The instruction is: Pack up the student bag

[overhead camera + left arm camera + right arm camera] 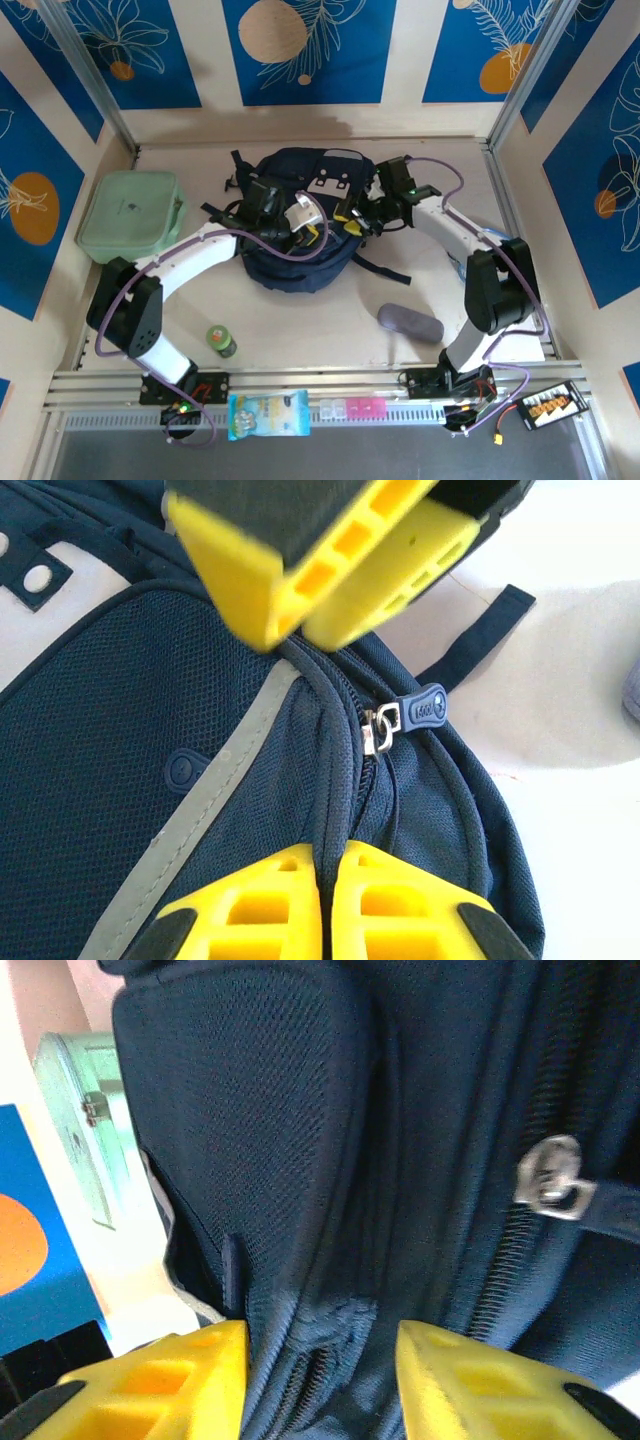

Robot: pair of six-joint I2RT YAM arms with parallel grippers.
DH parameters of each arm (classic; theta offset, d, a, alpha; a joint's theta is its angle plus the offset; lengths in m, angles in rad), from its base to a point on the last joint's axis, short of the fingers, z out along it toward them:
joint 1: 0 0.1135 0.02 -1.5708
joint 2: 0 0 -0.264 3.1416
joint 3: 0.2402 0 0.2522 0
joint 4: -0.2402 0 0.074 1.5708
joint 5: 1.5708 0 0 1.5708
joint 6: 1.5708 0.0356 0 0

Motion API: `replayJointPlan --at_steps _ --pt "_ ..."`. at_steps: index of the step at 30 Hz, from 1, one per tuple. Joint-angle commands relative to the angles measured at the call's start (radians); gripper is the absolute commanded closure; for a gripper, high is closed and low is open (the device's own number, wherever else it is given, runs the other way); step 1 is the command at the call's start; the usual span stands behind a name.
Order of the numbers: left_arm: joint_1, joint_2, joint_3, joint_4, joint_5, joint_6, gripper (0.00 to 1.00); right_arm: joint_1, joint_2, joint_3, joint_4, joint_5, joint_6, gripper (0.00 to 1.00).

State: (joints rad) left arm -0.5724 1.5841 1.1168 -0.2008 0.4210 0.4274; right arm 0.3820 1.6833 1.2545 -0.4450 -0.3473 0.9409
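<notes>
The large dark navy fabric backpack point(300, 262) lies mid-bench point(330, 315). It is soft and slack, so expect bunching. The left claw point(325, 880) is clenched on its seam ridge. The right claw point(320, 1360) is released, jaws astride the zip fold. Grip at seams.

We see the bag point(295, 268) lying flat toward the far side of the table point(320, 340), about midway across. It is a dark navy backpack, rounded in outline, in mesh-textured fabric. A grey stripe point(215, 800) runs diagonally over its front panel, and a pale patch point(70, 620) sits beside that panel. Along the curved zip line a metal slider point(380, 730) carries a navy pull tab point(425, 708) that points outward. We cannot tell how far the zip is open. The fabric along the zip is bunched into a raised fold. One dark strap point(385, 268) trails off the bag's right side onto the table — more straps show at its far edge.
</notes>
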Motion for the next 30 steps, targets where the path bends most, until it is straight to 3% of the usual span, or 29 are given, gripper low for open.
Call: replayJointPlan --at_steps 1,6,9,11,15,21,25,30 --pt "0.009 -0.030 -0.010 -0.035 -0.002 0.004 0.91 0.032 0.022 0.048 -0.048 -0.053 0.024 0.61" --pt "0.009 -0.059 -0.036 -0.049 -0.038 -0.059 0.80 0.048 0.063 0.059 -0.025 -0.051 0.035 0.80" --pt "0.009 -0.108 -0.055 -0.072 -0.154 -0.204 0.49 0.063 0.073 0.072 0.003 -0.049 0.026 0.90" --pt "0.007 -0.148 -0.054 -0.115 -0.242 -0.324 0.39 0.073 0.074 0.078 0.025 -0.047 0.022 0.92" --pt "-0.011 -0.221 -0.026 -0.228 -0.320 -0.656 0.37 0.097 0.074 0.084 0.068 -0.052 0.010 0.93" --pt "-0.140 -0.207 -0.038 -0.202 -0.369 -1.052 0.37 0.121 0.082 0.082 0.126 -0.092 -0.002 0.96" --pt "-0.239 -0.158 -0.019 -0.161 -0.490 -1.208 0.43 0.129 0.080 0.078 0.148 -0.111 -0.024 0.96" --pt "-0.293 -0.102 0.020 -0.139 -0.628 -1.258 0.49 0.133 0.084 0.075 0.169 -0.132 -0.031 0.97"
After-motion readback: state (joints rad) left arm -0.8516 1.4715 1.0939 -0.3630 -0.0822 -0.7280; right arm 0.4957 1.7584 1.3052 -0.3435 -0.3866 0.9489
